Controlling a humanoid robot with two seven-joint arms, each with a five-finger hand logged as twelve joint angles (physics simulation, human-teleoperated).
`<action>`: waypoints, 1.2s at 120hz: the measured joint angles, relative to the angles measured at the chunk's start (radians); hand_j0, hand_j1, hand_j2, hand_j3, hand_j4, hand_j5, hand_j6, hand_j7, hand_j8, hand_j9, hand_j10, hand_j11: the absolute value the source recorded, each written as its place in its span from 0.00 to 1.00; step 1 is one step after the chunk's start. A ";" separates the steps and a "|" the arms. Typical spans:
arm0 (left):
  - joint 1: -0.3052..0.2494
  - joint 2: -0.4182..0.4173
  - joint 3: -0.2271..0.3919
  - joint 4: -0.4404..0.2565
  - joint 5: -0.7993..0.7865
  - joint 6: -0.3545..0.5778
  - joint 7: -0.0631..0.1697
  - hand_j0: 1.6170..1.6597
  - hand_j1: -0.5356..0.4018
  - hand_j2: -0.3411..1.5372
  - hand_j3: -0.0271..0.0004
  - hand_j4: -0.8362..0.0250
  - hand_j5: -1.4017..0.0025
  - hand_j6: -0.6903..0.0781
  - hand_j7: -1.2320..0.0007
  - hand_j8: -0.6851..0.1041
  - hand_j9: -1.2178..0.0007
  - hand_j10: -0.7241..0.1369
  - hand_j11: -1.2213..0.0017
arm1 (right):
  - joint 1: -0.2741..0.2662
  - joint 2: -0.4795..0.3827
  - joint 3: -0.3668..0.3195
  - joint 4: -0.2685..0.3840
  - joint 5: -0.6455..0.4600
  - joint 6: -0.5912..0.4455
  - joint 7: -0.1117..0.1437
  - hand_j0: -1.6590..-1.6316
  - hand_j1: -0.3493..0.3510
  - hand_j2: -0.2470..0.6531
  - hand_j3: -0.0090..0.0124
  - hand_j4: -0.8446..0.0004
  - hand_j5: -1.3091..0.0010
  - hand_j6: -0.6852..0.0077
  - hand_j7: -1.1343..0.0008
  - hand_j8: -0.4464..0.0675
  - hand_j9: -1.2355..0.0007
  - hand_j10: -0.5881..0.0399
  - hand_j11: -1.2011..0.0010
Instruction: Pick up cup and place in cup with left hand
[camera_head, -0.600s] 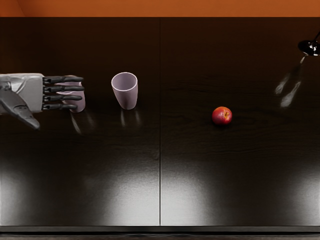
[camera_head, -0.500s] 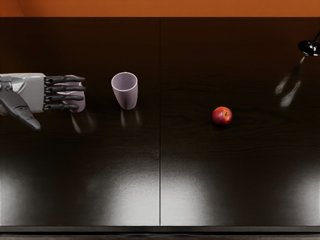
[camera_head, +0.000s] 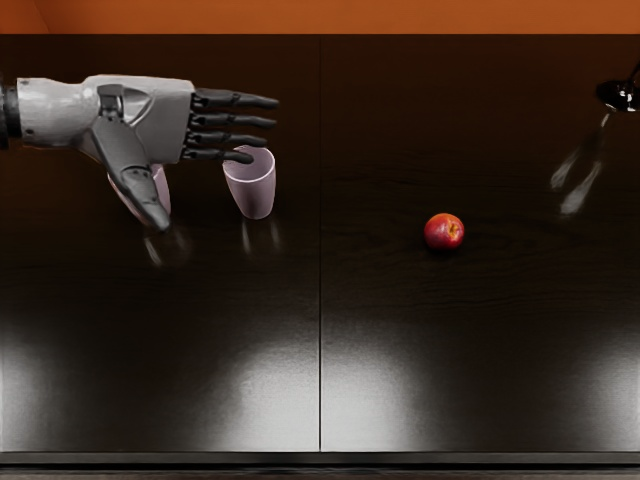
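Fingers outstretched; left hand partly hides both cups.

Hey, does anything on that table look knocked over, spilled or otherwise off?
Nothing stands out. The right cup looks upright; the left cup, partly hidden by the open left hand, seems upright too. The red fruit shows no visible damage, and the pale streaks on the table look like reflections.

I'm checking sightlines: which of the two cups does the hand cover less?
The cup nearer the apple: only fingertips of the left hand overlap its rim, while the thumb hides much of the other cup.
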 joint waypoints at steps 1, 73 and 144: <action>-0.005 -0.008 0.000 0.003 0.007 0.000 0.000 0.96 0.93 0.18 0.99 0.96 0.99 0.89 0.99 0.86 0.99 0.83 0.99 | 0.000 0.000 0.000 0.000 0.000 0.000 0.000 0.04 0.00 0.27 0.42 1.00 1.00 0.99 1.00 0.87 1.00 0.94 1.00; -0.151 -0.366 0.018 0.187 0.651 0.136 0.147 0.96 0.93 0.18 0.99 0.96 0.99 0.89 0.99 0.86 0.99 0.83 0.99 | 0.004 0.000 0.005 -0.001 0.000 0.000 -0.002 0.04 0.00 0.27 0.42 1.00 1.00 0.99 1.00 0.87 1.00 0.94 1.00; -0.214 -0.622 0.340 0.538 0.876 0.314 0.154 0.96 0.93 0.18 0.99 0.96 0.99 0.88 0.99 0.85 0.99 0.83 0.99 | 0.009 0.000 0.002 -0.002 0.000 -0.001 -0.002 0.04 0.00 0.27 0.42 1.00 1.00 0.99 1.00 0.87 1.00 0.94 1.00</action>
